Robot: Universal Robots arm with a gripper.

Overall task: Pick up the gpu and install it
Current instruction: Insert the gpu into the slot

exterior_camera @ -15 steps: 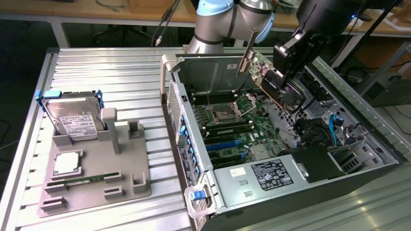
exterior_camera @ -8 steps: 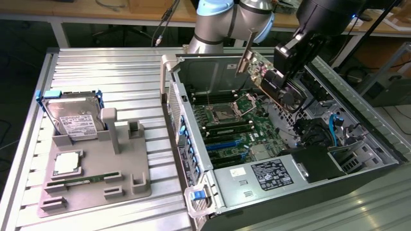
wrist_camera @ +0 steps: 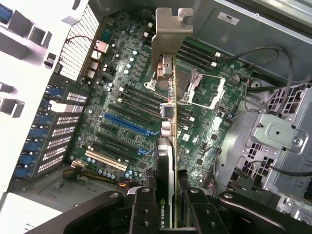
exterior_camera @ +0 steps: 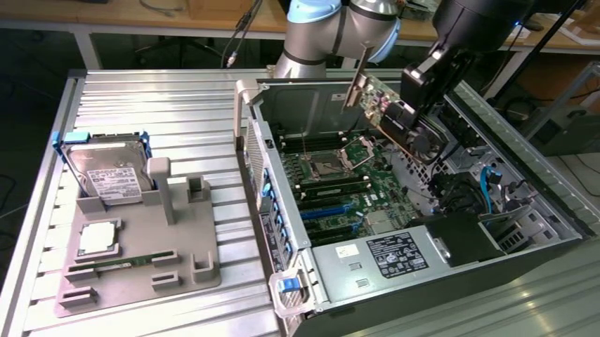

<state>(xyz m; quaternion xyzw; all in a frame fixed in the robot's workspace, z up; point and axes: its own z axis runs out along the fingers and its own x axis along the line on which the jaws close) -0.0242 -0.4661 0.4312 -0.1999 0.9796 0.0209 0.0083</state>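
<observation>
- gpu [wrist_camera: 166,122] sits clamped between the fingers [wrist_camera: 145,210] of the gripper [wrist_camera: 168,209], one on each face, the jaws closed only to the card's thickness
- the wrist view sees the card edge-on, with an NVIDIA label beside the fingers and the pale metal bracket [wrist_camera: 171,34] at its far end
- past the card's edge the wrist view looks down on the motherboard [wrist_camera: 122,97], with a blue expansion slot [wrist_camera: 126,124] to one side of the card's line and the CPU socket [wrist_camera: 202,87] to the other; how high the card stands over them cannot be told from here
- the exterior view supplies that: the gpu [exterior_camera: 384,105] hangs tilted over the open computer case [exterior_camera: 310,105], raised above the motherboard [exterior_camera: 338,182], bracket end uppermost, with the gripper [exterior_camera: 420,105] above it on the robot arm [exterior_camera: 328,35]
- farther off, at the exterior view's left, a grey tray [exterior_camera: 187,239] on the ribbed metal table [exterior_camera: 150,98] holds a hard drive [exterior_camera: 112,175] standing on edge, a processor chip [exterior_camera: 98,239] and a green memory stick [exterior_camera: 126,261] lying flat
</observation>
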